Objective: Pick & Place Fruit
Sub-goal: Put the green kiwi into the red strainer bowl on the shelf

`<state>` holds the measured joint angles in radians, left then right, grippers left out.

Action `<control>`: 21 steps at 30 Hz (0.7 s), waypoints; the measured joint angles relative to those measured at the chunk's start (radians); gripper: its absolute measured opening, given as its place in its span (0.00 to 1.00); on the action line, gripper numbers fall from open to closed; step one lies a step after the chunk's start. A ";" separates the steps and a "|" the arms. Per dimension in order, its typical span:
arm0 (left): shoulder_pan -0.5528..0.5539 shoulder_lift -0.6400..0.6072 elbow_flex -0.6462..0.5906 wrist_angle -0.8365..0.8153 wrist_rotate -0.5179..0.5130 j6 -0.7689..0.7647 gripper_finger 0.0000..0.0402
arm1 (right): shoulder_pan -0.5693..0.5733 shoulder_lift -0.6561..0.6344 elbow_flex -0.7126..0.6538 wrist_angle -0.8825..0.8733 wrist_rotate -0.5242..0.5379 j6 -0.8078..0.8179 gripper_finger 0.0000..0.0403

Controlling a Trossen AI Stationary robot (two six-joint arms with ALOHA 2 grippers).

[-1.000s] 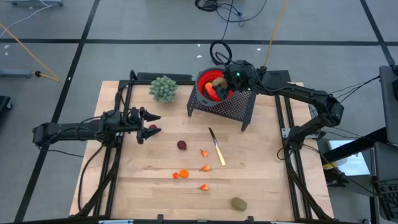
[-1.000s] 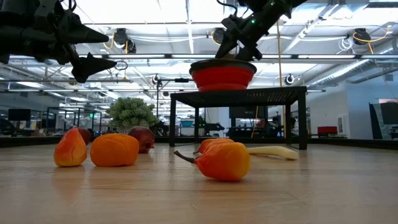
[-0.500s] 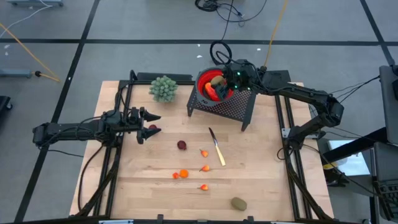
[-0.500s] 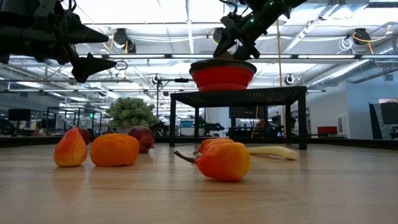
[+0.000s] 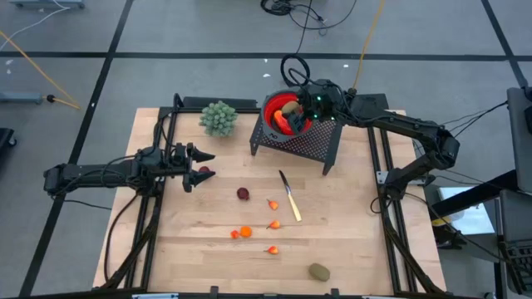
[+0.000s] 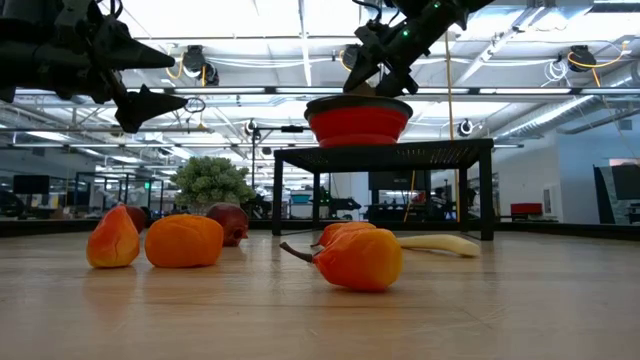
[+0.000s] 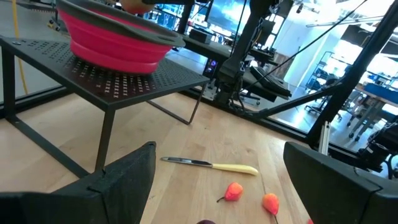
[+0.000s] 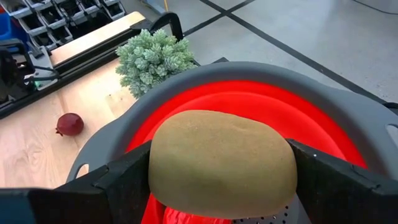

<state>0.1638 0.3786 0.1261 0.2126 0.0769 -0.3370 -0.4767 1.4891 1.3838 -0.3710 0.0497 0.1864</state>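
A brownish-green oval fruit [image 8: 222,163] sits over the red, grey-rimmed bowl [image 8: 348,134].

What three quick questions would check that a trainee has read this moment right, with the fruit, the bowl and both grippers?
1. Pick one. What sits between the fingers of the right gripper above the red bowl?
A. a slim knife
B. a brownish-green oval fruit
C. a pale green bunch
2. True or false: the yellow-handled knife lies inside the red bowl.
3. One word: the left gripper hovers over the table's left side. How do its jaws stand?

Key: 1 B. 2 False, the knife lies on the wooden table, in front of the black stand. 3 Open.
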 joint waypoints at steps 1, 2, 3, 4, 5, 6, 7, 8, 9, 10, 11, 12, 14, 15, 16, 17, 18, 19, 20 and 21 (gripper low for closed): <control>0.000 0.000 0.000 0.000 0.000 0.000 0.88 | 0.000 0.000 0.000 0.000 0.000 -0.005 0.81; 0.000 0.000 0.000 0.000 0.000 0.000 0.88 | 0.000 0.000 0.000 0.000 0.000 -0.013 0.81; 0.000 0.000 0.000 0.000 0.000 0.000 0.88 | 0.000 0.000 0.000 -0.001 0.000 -0.016 0.81; 0.000 0.000 0.000 0.000 0.000 0.000 0.88 | 0.000 0.000 0.000 -0.002 0.001 -0.016 0.81; 0.000 0.000 0.000 0.000 0.000 0.000 0.88 | 0.000 0.000 0.000 -0.005 0.000 -0.014 0.81; 0.000 0.000 0.000 0.000 0.000 0.000 0.88 | 0.000 0.000 0.000 -0.009 0.000 -0.011 0.81; 0.000 0.000 0.000 0.000 0.000 0.000 0.88 | 0.000 0.000 0.000 -0.013 0.000 -0.006 0.81; 0.000 0.000 0.000 0.000 0.000 0.000 0.88 | -0.001 0.000 0.000 -0.020 0.000 -0.001 0.81; 0.000 0.000 0.000 0.000 0.000 0.001 0.88 | -0.004 0.001 0.000 -0.028 -0.001 0.001 0.81; 0.000 0.000 0.000 0.001 0.000 0.001 0.88 | -0.006 0.007 0.000 -0.032 -0.001 0.002 0.81; 0.000 0.000 0.000 0.001 0.000 0.001 0.88 | -0.007 0.013 0.000 -0.030 -0.001 0.003 0.81; 0.000 0.000 0.000 0.001 0.000 0.001 0.88 | -0.007 0.016 0.000 -0.033 -0.001 0.003 0.81; 0.000 0.000 0.000 0.002 0.000 0.001 0.88 | -0.009 0.017 -0.002 -0.037 -0.001 0.000 0.81; 0.000 0.000 0.000 0.002 0.000 0.001 0.88 | -0.011 0.018 -0.002 -0.031 -0.001 -0.005 0.81; 0.000 0.000 0.000 0.002 0.000 0.002 0.88 | -0.013 0.028 0.000 -0.029 -0.001 -0.008 0.81; 0.000 0.000 0.000 0.002 0.000 0.002 0.88 | -0.015 0.036 0.002 -0.029 -0.002 -0.005 0.81; 0.000 0.000 0.000 0.002 0.000 0.002 0.88 | -0.018 0.043 0.001 -0.040 -0.002 0.005 0.81; 0.000 0.000 0.000 0.002 0.000 0.002 0.88 | -0.023 0.048 -0.003 -0.054 -0.004 0.008 0.81; 0.000 0.000 0.000 0.002 0.000 0.001 0.88 | -0.026 0.048 -0.003 -0.059 -0.007 0.008 0.81; 0.000 0.000 0.000 0.002 0.000 -0.004 0.88 | -0.027 0.046 -0.003 -0.052 -0.021 0.008 0.81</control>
<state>0.1639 0.3786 0.1261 0.2142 0.0765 -0.3413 -0.5040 1.5349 1.3810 -0.4230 0.0286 0.1941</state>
